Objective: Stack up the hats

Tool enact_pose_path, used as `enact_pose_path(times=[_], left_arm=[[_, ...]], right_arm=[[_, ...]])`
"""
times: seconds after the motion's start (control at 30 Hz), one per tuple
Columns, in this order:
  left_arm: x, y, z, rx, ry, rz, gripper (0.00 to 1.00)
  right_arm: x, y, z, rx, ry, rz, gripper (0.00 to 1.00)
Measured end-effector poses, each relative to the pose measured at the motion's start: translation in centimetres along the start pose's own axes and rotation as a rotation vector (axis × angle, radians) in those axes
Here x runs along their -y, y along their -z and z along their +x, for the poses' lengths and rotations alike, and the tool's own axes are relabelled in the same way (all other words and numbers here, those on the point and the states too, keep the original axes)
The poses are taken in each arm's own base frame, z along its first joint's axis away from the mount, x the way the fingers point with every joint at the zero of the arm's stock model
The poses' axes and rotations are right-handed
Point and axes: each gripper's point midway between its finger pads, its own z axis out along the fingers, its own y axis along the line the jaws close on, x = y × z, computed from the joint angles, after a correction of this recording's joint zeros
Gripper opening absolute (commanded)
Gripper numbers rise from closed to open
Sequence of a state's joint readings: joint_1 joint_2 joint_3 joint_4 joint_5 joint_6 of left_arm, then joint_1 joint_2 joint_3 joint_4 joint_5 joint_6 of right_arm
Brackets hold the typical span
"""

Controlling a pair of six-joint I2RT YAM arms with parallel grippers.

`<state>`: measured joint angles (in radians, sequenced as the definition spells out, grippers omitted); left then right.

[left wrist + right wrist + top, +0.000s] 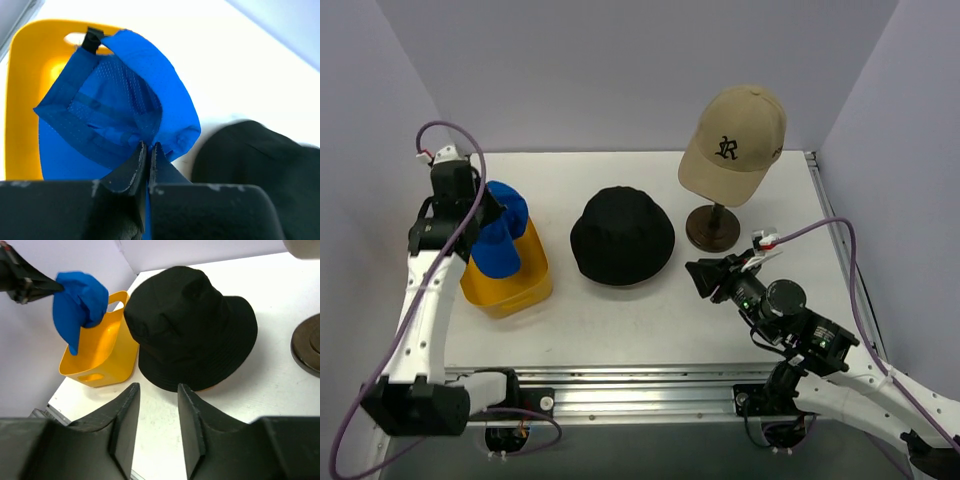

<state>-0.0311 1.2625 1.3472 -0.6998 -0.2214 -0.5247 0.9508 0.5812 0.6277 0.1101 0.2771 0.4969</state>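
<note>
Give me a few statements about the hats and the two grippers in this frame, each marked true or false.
1. The left gripper is shut on the blue cap. True.
2. The black hat sits on the wooden stand. False: it lies on the table, and the tan cap is the one on the stand.
3. The right gripper is open and holds nothing. True.
4. The blue cap lies flat on the table. False: it hangs from the left gripper over the yellow tray.
</note>
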Motion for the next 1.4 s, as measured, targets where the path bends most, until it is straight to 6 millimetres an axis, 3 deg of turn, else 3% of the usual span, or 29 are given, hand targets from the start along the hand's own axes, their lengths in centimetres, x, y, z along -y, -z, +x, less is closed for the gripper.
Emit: enact_pose_path(times=[0.1,0.2,0.37,0.43,0.53,0.73,0.97,1.2,1.4], left_arm=[[2.3,4.3,-1.5,0.057,0.006,0.169,0.02],[5.6,8.6,-1.5,0.071,-0.009,0.386,0.02],[12.5,16.3,1.8,0.006,-0.095,0.793,0.02],[14.0,18.7,3.4,-0.02,-0.1,0.903,0.02],[14.6,21.0,4.7,-0.03,-0.065,1.003,0.02],[15.2,24.0,3.1,0.044,0.081,1.136,0.02],[15.4,25.4,-0.1,0.104,0.245,1.147,0.02],[14.1,26.5,-3.5,0.166,0.437,1.082,0.02],[13.3,27.1,-4.6,0.17,0.556,1.072,0.02]], right_arm=[[-1.1,-0.4,-0.8,0.004,0.018,-0.031,0.4],[-2.8,-1.0,-1.7,0.004,0.047,-0.084,0.44],[-7.2,-2.7,-3.5,-0.003,0.096,-0.22,0.49],[-9.1,-3.5,-3.5,-0.011,0.099,-0.277,0.53],[-11.3,-4.3,-2.3,-0.033,0.104,-0.339,0.55],[-15.8,-3.9,1.0,-0.07,0.096,-0.414,0.58],[-18.0,-2.5,-0.8,0.046,0.017,-0.457,0.6],[-23.1,-2.8,-1.1,0.091,0.233,-0.428,0.62],[-22.5,-4.7,0.3,0.122,0.488,-0.255,0.57]])
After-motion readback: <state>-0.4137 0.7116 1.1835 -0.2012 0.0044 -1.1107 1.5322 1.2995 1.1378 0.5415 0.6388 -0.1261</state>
